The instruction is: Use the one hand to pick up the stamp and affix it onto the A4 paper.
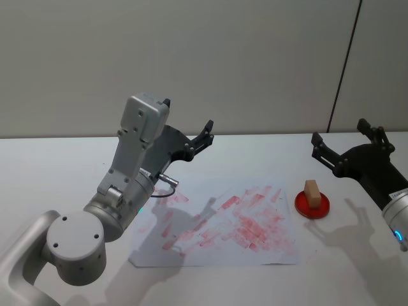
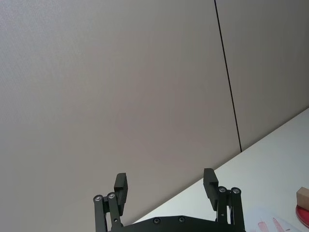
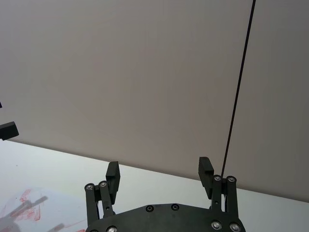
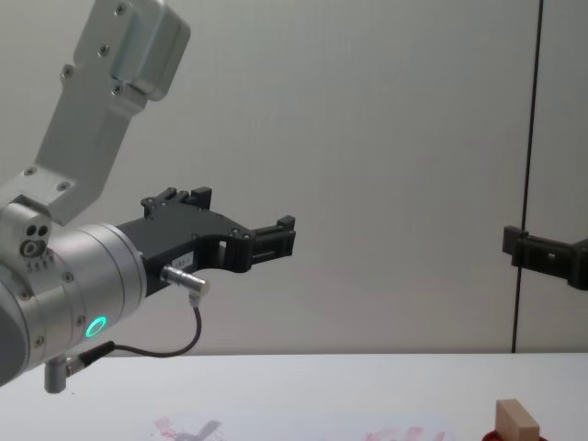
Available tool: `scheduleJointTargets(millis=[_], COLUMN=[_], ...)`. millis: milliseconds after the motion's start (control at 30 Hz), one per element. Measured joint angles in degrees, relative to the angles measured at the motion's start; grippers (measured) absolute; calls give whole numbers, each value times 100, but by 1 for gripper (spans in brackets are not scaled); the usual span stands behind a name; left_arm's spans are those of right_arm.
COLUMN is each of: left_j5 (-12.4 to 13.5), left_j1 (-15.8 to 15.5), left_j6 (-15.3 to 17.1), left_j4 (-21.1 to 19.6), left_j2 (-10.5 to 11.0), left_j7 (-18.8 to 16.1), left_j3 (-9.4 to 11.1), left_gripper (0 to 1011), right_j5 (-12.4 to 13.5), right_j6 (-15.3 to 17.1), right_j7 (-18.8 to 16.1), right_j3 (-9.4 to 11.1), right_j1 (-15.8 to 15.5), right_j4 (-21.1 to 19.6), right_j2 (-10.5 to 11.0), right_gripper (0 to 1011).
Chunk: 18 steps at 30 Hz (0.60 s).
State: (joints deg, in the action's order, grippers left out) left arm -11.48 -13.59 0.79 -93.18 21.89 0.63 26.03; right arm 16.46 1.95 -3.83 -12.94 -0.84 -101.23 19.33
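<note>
Head view: a white table is seen from above, with the A4 paper lying flat at its centre, covered in smeared red prints. Just beside the paper's right edge, the stamp, a small tan wooden block, stands upright on a round red ink pad. The left gripper is held raised over the paper's far left corner, fingers spread apart and empty. The right gripper is held above the table behind the stamp, near it but not touching, fingers likewise spread and empty. Left wrist view: the left gripper is shown wide apart against a grey wall, with the stamp glimpsed at the picture's edge. Right wrist view: the right gripper is shown spread with nothing between its fingers, and a corner of the A4 paper is seen beyond it. Chest view: the left gripper is seen from the side, high above the table, and the stamp is seen low at the right. The stamp is judged light, stiff and sturdy, though narrow and easily tipped. It would best be pinched across its two broad side faces, high up, so that the inked underside is left untouched. The paper is thin and could be dragged or lifted by the stamp.
</note>
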Motion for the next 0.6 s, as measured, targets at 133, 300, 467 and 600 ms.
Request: scheduleJointTargets(millis=[133,300,467,600], left_j5=[0,0,0,0], left_j1=[0,0,0,0], left_j6=[0,0,0,0], left_j4=[0,0,0,0], left_j2=[0,0,0,0], left_j7=[0,0,0,0], left_j3=[0,0,0,0], left_gripper=[1001,1001,1002,1001], right_j5=[0,0,51,110], right_j6=[0,5,95,236], right_j7=[0,-2,11,68], right_j3=[0,3,14,27], right_j1=[0,-20,-135,-255], right_j4=[0,-8,-135,-261], right_j2=[0,6,61,119], right_gripper=[1001,1001,1001,1001])
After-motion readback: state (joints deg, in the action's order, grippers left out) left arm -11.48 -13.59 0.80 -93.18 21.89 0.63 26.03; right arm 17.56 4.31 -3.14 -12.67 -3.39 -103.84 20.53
